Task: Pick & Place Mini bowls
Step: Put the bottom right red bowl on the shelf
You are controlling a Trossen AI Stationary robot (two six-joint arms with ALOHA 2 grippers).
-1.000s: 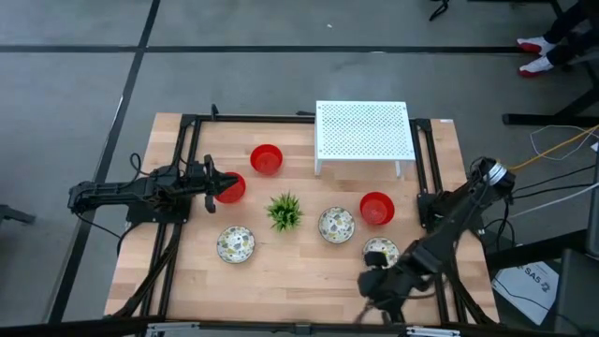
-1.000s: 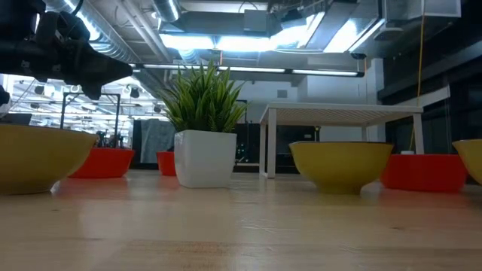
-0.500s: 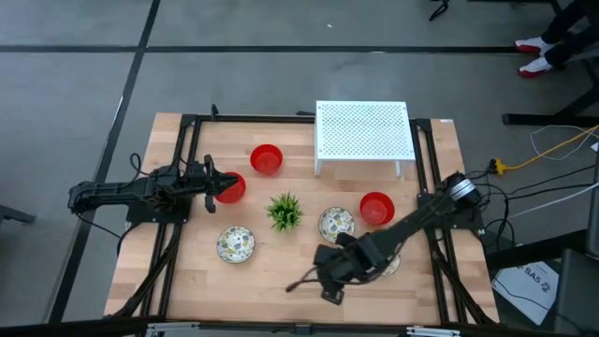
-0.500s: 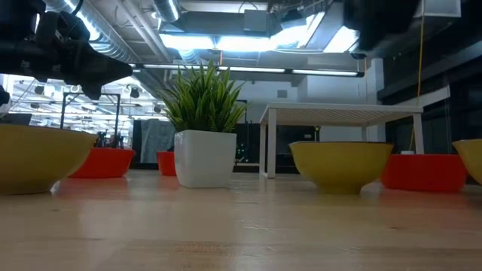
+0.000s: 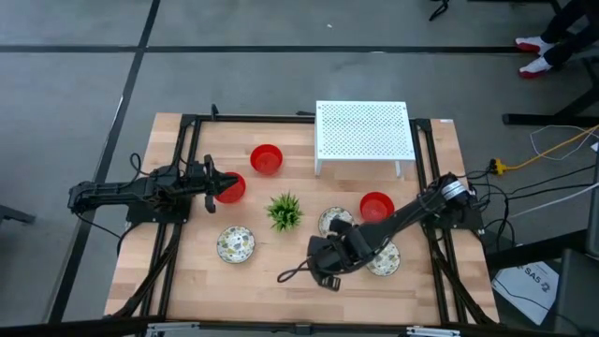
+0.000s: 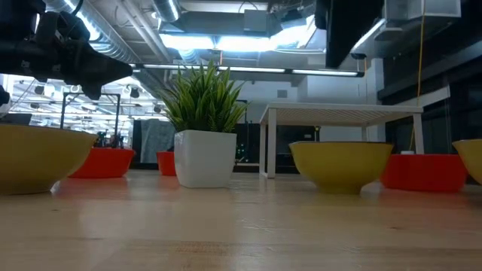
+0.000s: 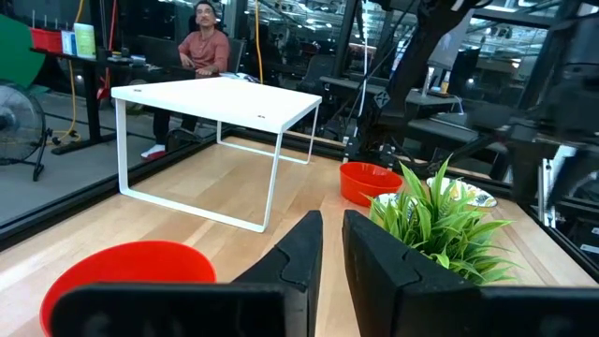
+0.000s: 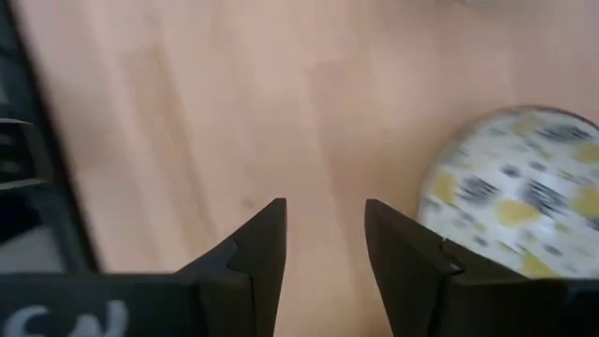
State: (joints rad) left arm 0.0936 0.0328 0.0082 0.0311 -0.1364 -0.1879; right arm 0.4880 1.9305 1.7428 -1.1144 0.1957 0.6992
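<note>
Three red mini bowls rest on their bases on the wooden table: one far, one left, one right. Three speckled cream bowls stand nearer: left, middle, right. My left gripper, shut, hovers at the left red bowl's edge, held high. My right gripper is open, pointing down over bare wood near the table's near middle, with one speckled bowl beside it.
A small green plant in a white pot stands mid-table between the bowls. A white perforated rack stands at the far edge. Black frame rails run along both sides. One person sits in the room beyond.
My right arm has swung from the table's near right corner toward the left, ending above the near middle of the table, past the right speckled bowl. No bowl has moved.
</note>
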